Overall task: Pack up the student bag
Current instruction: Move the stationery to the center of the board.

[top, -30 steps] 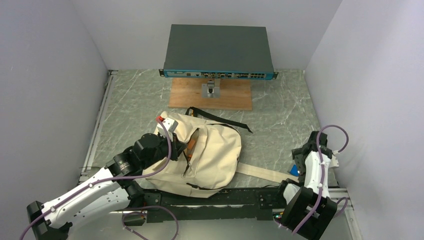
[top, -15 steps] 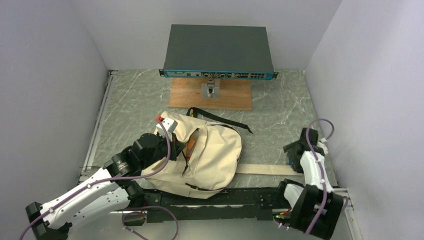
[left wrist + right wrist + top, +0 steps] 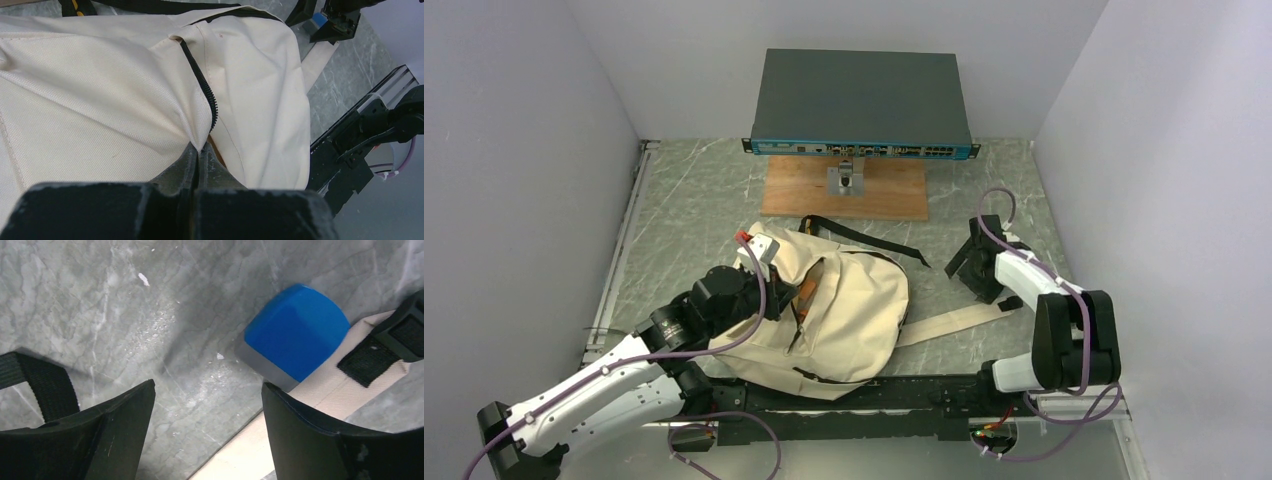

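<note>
Canvas bag (image 3: 854, 310) seen lower centre of top view: soft, limp, light; best held by zipper (image 3: 207, 95) edge. Left gripper (image 3: 199, 150) clamped there; right gripper (image 3: 207, 397) spread above blue block (image 3: 297, 332).

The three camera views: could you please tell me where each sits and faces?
Top external: above and behind the bases, looking down at the table; both arms show.
Left wrist: on the left arm, facing the student bag; left gripper shut on its fabric.
Right wrist: facing down at a blue block; open right gripper shows.
Both wrist views share the blue block.
</note>
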### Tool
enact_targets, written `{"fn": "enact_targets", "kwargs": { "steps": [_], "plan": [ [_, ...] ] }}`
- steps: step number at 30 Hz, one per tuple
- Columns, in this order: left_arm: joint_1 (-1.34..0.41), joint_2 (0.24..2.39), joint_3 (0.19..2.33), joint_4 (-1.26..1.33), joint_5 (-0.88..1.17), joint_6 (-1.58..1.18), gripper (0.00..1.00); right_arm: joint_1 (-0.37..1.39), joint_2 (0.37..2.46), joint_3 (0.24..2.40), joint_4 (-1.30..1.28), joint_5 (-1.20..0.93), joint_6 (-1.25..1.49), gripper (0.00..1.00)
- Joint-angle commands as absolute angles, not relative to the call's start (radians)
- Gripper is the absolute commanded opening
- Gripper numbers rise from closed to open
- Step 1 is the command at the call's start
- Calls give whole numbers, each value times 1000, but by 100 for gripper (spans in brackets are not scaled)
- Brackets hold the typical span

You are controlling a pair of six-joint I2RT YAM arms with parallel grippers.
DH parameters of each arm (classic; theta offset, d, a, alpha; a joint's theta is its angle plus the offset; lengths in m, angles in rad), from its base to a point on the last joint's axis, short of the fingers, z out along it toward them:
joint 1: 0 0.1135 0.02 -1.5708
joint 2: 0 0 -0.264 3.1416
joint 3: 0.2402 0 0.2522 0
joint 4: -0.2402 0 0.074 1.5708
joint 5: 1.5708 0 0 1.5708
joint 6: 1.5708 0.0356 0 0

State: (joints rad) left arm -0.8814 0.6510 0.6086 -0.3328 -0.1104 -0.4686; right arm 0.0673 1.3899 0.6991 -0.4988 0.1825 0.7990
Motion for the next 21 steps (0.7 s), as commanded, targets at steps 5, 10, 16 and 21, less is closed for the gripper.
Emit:
{"fn": "enact_targets", "kwargs": {
  "steps": [5,10,16,21],
  "plan": [
    [-898,649,608,-129,-16,-505,0,59,1313,756,-627,299,707,90],
    [-899,658,601,-108,-9,-500,0,-143,1271,694,-539,171,711,97],
    [-898,659,591,-103,11,-504,0,-161,1379,748,-490,185,627,93],
    [-898,655,568,-84,9,-522,0,-120,1412,760,-508,240,648,84]
  ]
}}
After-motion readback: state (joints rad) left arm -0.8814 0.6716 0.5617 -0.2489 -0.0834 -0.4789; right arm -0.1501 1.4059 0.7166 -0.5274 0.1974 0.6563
